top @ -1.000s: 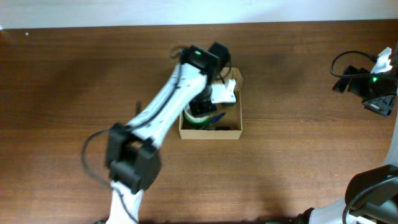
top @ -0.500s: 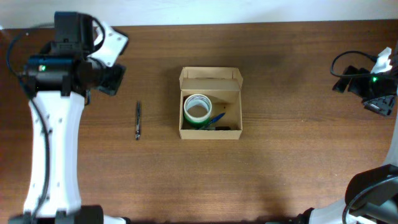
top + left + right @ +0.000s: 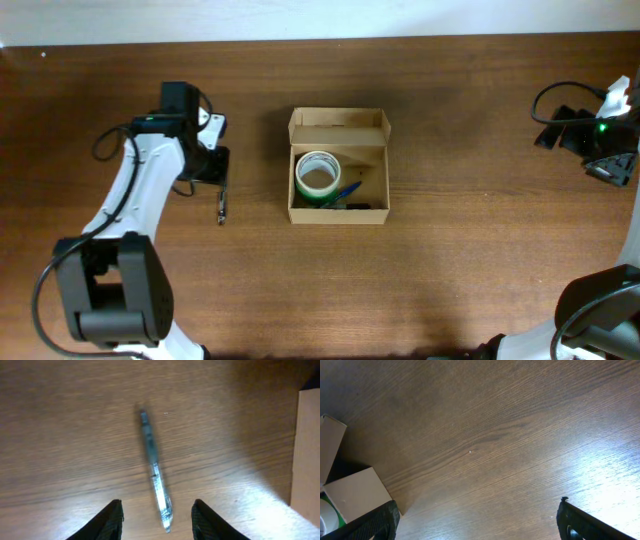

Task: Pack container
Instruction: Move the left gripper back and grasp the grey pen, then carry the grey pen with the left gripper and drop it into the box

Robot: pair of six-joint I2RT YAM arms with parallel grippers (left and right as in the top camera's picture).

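Observation:
The container [image 3: 338, 212] is a tan cardboard box at the table's middle, its flap lid [image 3: 338, 123] open at the back. Inside lie a green-edged tape roll [image 3: 318, 175], a blue pen [image 3: 346, 191] and a dark item [image 3: 361, 207]. A clear pen [image 3: 222, 196] lies on the table left of the box. My left gripper [image 3: 217, 166] hovers just over its far end. In the left wrist view it [image 3: 157, 502] is open, with the pen [image 3: 152, 467] running up from between the fingers. My right gripper [image 3: 479, 502] is open and empty over bare table, far to the right.
The right arm's wrist [image 3: 603, 150] with black cables [image 3: 552, 112] sits at the table's far right edge. The box corner [image 3: 355, 494] shows at the left of the right wrist view. A box wall [image 3: 307, 460] shows at the right of the left wrist view.
The left arm left the box, swung to the far left corner, and now has come back to hover over the clear pen. The right arm has not moved.

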